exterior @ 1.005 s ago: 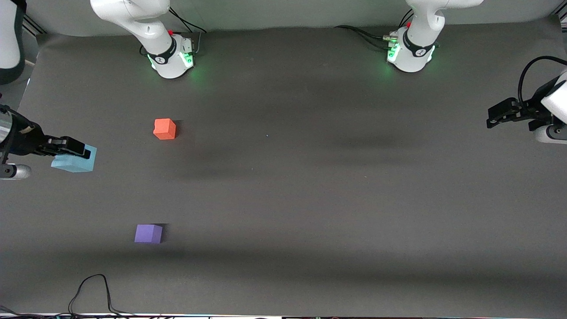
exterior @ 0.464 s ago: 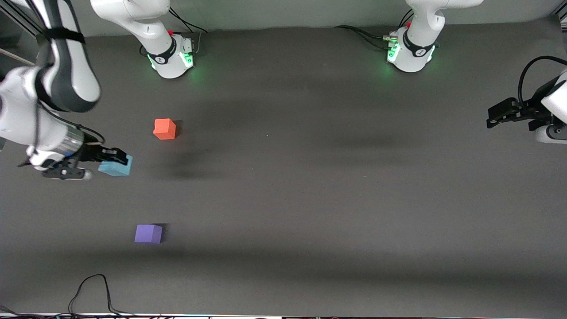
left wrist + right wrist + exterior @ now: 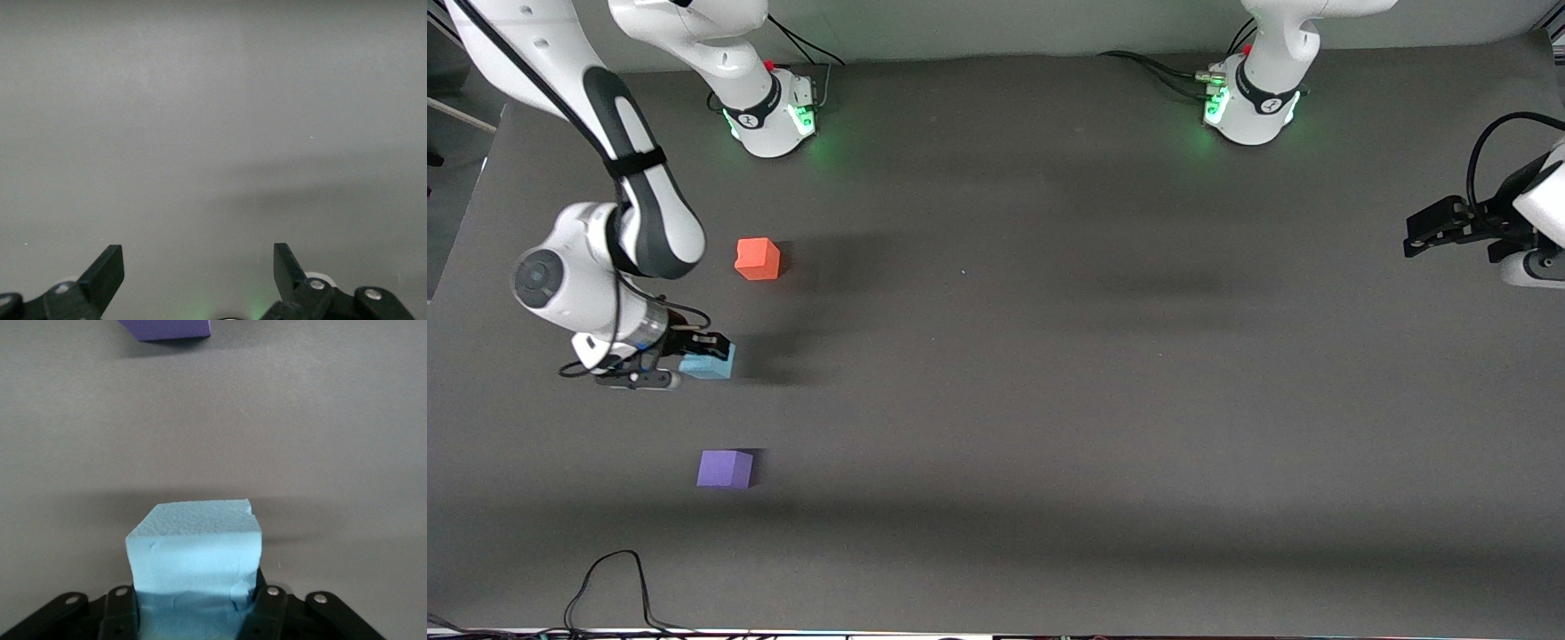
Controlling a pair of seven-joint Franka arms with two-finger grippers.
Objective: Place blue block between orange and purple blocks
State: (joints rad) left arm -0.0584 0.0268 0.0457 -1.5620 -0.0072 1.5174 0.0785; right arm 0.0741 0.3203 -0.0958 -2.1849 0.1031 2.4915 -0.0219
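The right gripper [image 3: 704, 348] is near the right arm's end of the table [image 3: 1049, 373]. Its two fingers are squeezed tight on the blue block [image 3: 710, 364], one on each side. In the right wrist view the blue block [image 3: 194, 559] sticks out past the black fingers [image 3: 265, 607], and a small notch shows on one top corner. The gripper and its block are low over the dark table, over the bare spot between the two other blocks.

The orange block [image 3: 758, 259] sits on the table, farther from the front camera than that bare spot and a little toward the middle of the table. The purple block [image 3: 725, 468] sits nearer to the front camera than that spot. The right wrist view shows a bit of the purple block [image 3: 167, 329] ahead of the held block, well apart from it.

The left gripper [image 3: 1412, 238] waits over the left arm's end of the table. Its fingers [image 3: 107, 270] stand wide apart with nothing between them, and only bare table shows under it
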